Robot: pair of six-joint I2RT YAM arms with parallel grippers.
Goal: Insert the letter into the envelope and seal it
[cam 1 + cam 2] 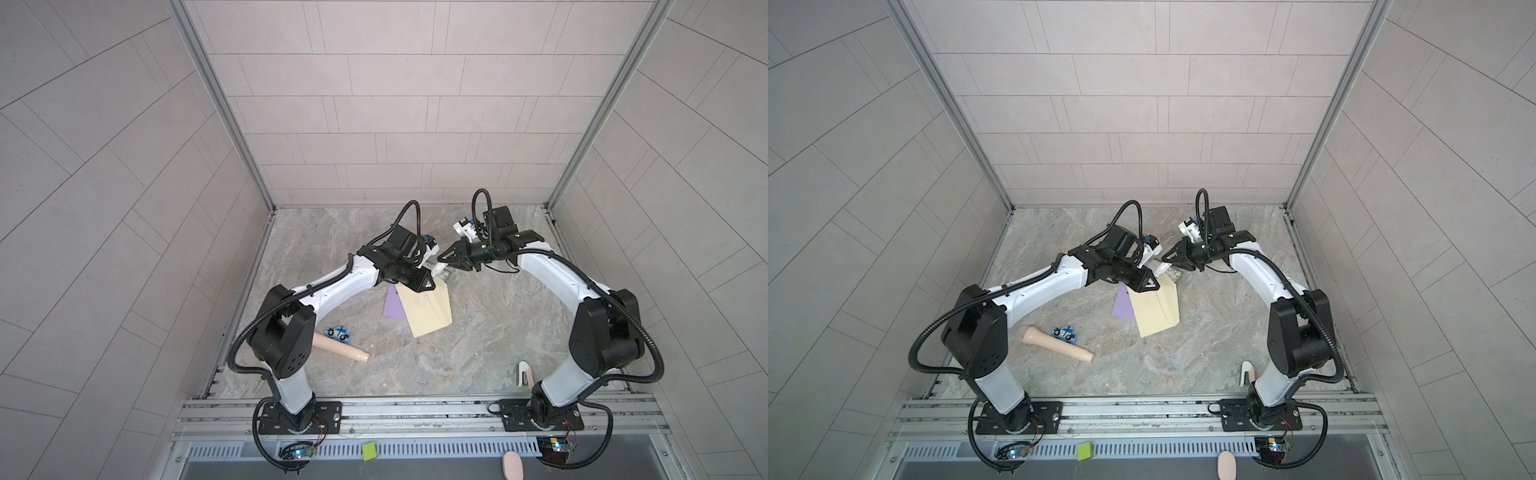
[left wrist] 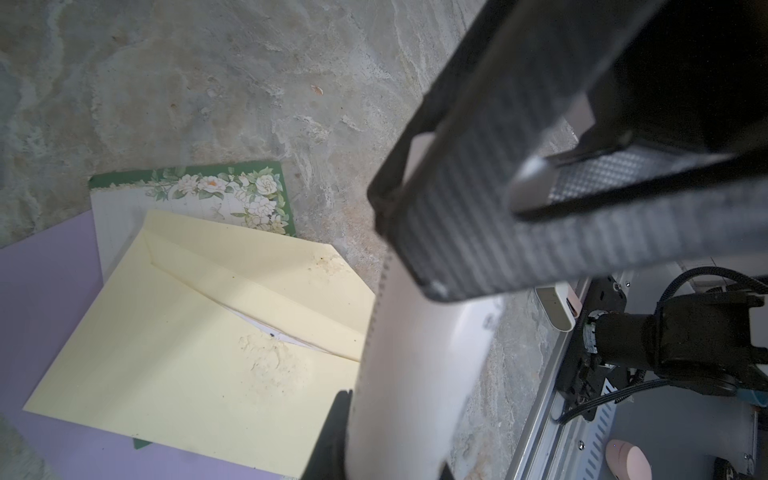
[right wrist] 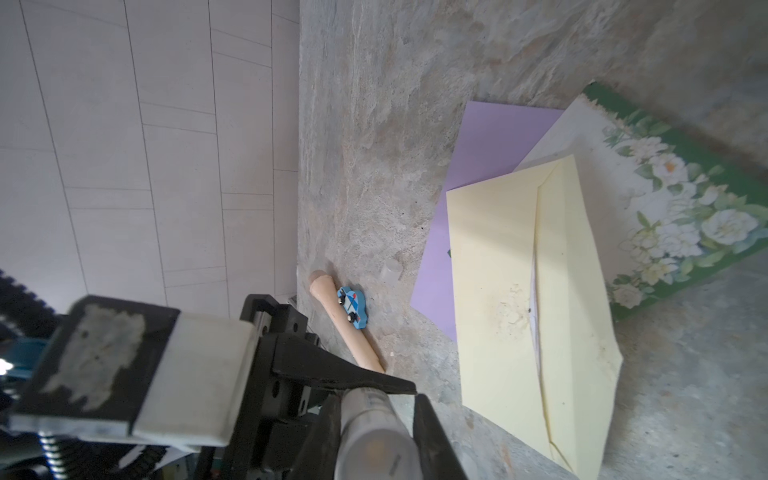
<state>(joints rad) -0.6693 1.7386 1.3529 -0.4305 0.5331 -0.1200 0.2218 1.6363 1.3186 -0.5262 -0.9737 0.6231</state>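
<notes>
The cream envelope [image 1: 430, 309] [image 1: 1156, 309] [image 2: 208, 353] [image 3: 519, 311] lies flat with its flap folded down. A thin white paper edge [image 2: 282, 334], apparently the letter, shows at the flap's lip. A white glue-stick tube [image 1: 439, 270] [image 1: 1160, 270] [image 2: 415, 353] [image 3: 374, 436] hangs above the envelope's far corner. My left gripper [image 1: 433, 283] [image 1: 1158, 284] [image 2: 390, 457] is shut on one end. My right gripper [image 1: 439, 259] [image 1: 1163, 259] [image 3: 374, 403] straddles the other end, with a small gap at one fingertip.
A purple sheet [image 1: 392, 305] [image 3: 490, 166] and a green-bordered floral sheet [image 2: 199, 195] [image 3: 665, 187] lie under the envelope. A wooden handle [image 1: 340, 347] and a blue toy car [image 1: 337, 332] sit front left. A white clip-like thing [image 1: 524, 373] stands by the right arm's base.
</notes>
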